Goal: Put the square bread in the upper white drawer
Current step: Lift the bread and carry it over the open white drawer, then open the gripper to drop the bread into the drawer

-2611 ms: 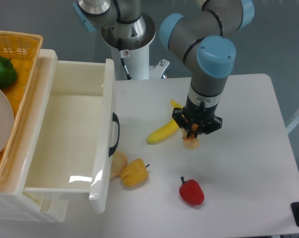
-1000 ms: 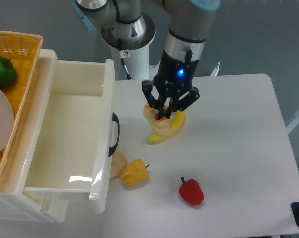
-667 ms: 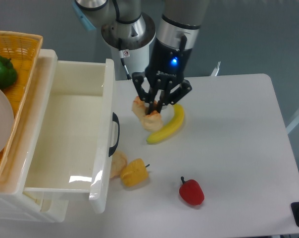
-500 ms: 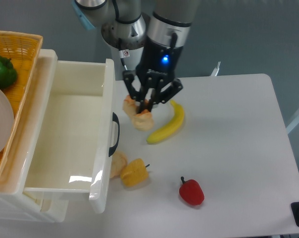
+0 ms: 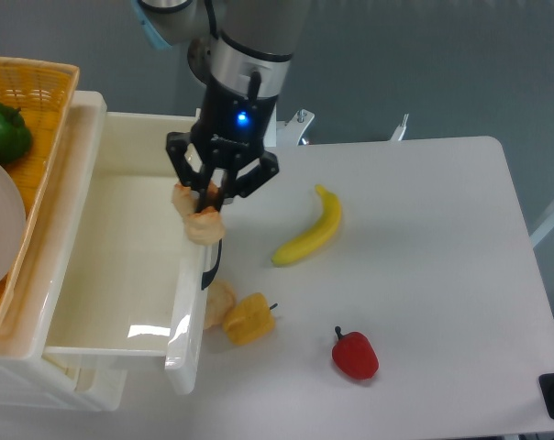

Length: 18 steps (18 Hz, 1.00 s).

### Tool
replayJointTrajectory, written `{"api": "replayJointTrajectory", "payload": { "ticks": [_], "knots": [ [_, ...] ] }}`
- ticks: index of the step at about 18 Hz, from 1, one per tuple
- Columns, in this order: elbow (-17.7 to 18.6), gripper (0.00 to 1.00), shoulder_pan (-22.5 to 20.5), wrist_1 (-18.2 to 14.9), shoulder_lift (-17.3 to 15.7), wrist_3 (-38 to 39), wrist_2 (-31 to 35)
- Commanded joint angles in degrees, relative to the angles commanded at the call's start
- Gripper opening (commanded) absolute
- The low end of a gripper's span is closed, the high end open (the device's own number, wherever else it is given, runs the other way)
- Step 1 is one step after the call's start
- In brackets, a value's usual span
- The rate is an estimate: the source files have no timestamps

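My gripper [image 5: 206, 203] is shut on the square bread [image 5: 195, 214], a pale tan toy with orange-brown crust. It holds the bread in the air over the front rim of the upper white drawer [image 5: 121, 247]. The drawer is pulled open and looks empty inside. Its curved black handle [image 5: 211, 258] shows just below the bread. The arm reaches down from the top of the view.
A rounder tan bun [image 5: 218, 302] and a yellow pepper [image 5: 248, 318] lie against the drawer front. A banana [image 5: 310, 233] and a red pepper [image 5: 354, 354] lie on the white table. A woven yellow basket [image 5: 20, 119] with a green pepper [image 5: 4, 131] sits at the left.
The gripper has carried the bread from beside the banana leftward across the table to over the drawer's front rim. The other items have not moved.
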<state>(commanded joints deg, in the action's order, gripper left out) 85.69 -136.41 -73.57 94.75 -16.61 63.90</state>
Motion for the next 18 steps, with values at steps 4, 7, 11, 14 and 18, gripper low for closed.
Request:
{"api": "replayJointTrajectory", "payload": {
  "ticks": [4, 7, 11, 14, 18],
  "knots": [
    [0.9, 0.28, 1.3, 0.0, 0.3, 0.7, 0.1],
    [1.0, 0.30, 2.1, 0.0, 0.3, 0.7, 0.0],
    [1.1, 0.35, 3.1, 0.0, 0.4, 0.7, 0.1],
    [1.3, 0.37, 3.3, 0.1, 0.5, 0.7, 0.1],
    [1.3, 0.38, 4.0, 0.1, 1.2, 0.6, 0.1]
  ]
}}
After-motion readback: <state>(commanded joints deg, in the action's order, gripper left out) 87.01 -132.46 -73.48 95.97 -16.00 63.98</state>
